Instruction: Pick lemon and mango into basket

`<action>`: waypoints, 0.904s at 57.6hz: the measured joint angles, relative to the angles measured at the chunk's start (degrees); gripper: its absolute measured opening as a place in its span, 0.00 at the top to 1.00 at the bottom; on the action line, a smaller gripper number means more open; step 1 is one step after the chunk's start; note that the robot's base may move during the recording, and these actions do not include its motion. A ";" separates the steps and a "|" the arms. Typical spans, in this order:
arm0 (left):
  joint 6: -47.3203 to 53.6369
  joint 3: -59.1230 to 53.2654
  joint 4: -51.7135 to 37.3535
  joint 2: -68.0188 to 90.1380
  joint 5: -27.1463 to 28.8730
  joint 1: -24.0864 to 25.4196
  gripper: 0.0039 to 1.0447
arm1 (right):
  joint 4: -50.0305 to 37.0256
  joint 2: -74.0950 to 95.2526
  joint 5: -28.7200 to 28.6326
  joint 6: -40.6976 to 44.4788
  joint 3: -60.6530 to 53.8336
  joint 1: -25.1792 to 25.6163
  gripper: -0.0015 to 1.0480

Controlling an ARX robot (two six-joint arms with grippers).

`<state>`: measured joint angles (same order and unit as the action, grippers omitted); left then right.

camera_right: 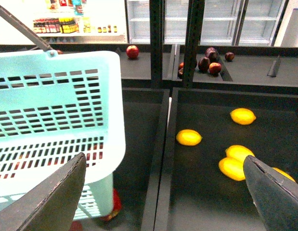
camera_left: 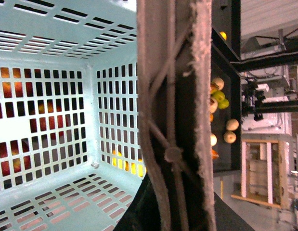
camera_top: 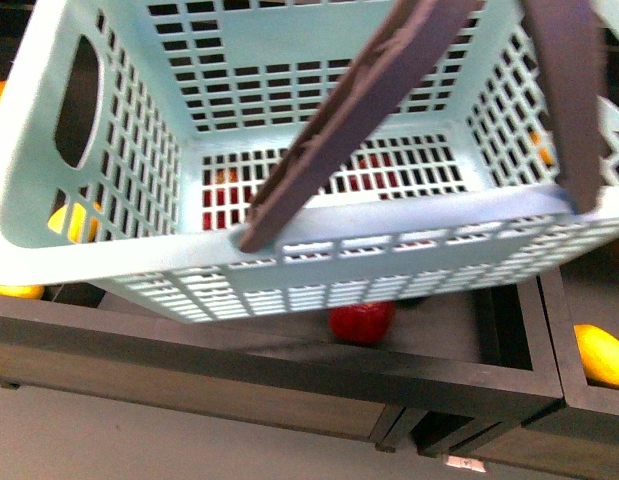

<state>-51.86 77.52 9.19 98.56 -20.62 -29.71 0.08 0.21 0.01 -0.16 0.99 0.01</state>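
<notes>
The basket [camera_top: 389,215] is being held up and tilted above the dark display bins [camera_right: 283,96], filling most of the front view. In the left wrist view its brown handle [camera_left: 173,120] is running straight through the left gripper [camera_left: 182,211], whose jaws are judged to be clenched on it, though the fingers themselves are barely being shown. The right gripper [camera_right: 163,192] is being held released and empty, its two dark fingers [camera_right: 57,192] spread wide, beside the basket and over the bin of yellow fruit.

No fruit is being carried inside the basket. Its floor is being shown bare in the left wrist view, and the red and yellow patches are only being seen through the slots from outside, such as the red fruit [camera_top: 361,322] lying below it.

The lemon [camera_right: 189,137] is lying in the bin ahead of the open right gripper, well apart from it, with several similar yellow fruits further off. The mango cannot be told apart with certainty — a yellow-orange fruit [camera_top: 601,355] at the front view's right edge may be it.

So the task is judged to be at its start: both picks are yet to be made.
</notes>
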 joint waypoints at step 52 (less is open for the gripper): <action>-1.55 0.00 -2.12 -0.96 -1.77 -3.06 0.96 | 15.96 17.14 -1.01 -23.41 8.66 15.74 0.08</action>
<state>-53.41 77.52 7.07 97.60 -22.39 -32.77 16.03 17.34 -0.99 -23.57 9.65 15.75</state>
